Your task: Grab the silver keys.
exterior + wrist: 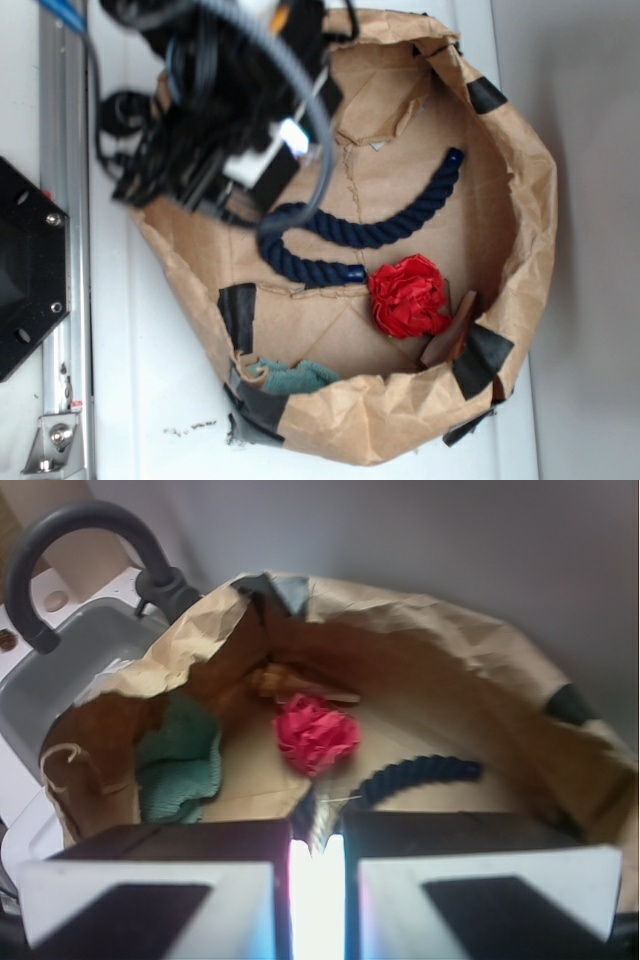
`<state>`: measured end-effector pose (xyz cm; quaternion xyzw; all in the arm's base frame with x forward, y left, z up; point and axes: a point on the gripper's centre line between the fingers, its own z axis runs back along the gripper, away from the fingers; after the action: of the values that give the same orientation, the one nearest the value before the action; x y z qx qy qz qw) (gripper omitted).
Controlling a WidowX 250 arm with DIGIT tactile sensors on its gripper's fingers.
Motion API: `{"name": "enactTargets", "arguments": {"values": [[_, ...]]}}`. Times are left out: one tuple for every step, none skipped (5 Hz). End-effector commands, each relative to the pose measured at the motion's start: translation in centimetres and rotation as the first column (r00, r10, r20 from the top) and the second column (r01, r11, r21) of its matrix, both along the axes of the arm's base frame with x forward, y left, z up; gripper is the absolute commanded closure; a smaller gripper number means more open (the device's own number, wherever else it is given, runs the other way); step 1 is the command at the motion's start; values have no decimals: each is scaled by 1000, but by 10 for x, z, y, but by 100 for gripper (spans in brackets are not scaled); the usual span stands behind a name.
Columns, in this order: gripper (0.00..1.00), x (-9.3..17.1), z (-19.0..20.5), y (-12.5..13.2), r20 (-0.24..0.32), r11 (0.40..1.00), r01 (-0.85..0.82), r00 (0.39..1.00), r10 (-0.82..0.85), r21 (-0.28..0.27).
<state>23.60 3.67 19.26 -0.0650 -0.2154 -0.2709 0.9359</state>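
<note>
The silver keys [316, 822] show as a small shiny, pointed bunch pinched in the narrow gap between my two dark fingers. My gripper [317, 842] is shut on them. It is raised over the brown paper bag [450, 650]. In the exterior view the gripper [275, 155] is blurred above the bag's left side, with a bright glint [293, 138] at its tip. A navy rope [370, 230] and a red fabric flower [408, 296] lie on the bag's floor, beyond the fingers in the wrist view.
A teal cloth [295, 375] sits by the bag's near wall, and a brown piece [450, 335] leans beside the flower. The bag's walls [535, 200] stand high all round. A grey sink [70, 670] with a black faucet [80, 530] lies outside the bag. A metal rail [62, 200] runs at left.
</note>
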Motion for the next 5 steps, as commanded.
{"name": "enactTargets", "arguments": {"values": [[100, 29, -3, -7, -140, 975, -156, 974, 178, 157], [100, 26, -9, -13, -148, 978, -117, 979, 143, 172], [100, 24, -8, -12, -171, 994, -63, 982, 78, 91], [100, 22, -12, -11, -147, 986, -130, 979, 144, 102], [100, 18, -13, -12, -115, 985, -152, 980, 162, 86]]}}
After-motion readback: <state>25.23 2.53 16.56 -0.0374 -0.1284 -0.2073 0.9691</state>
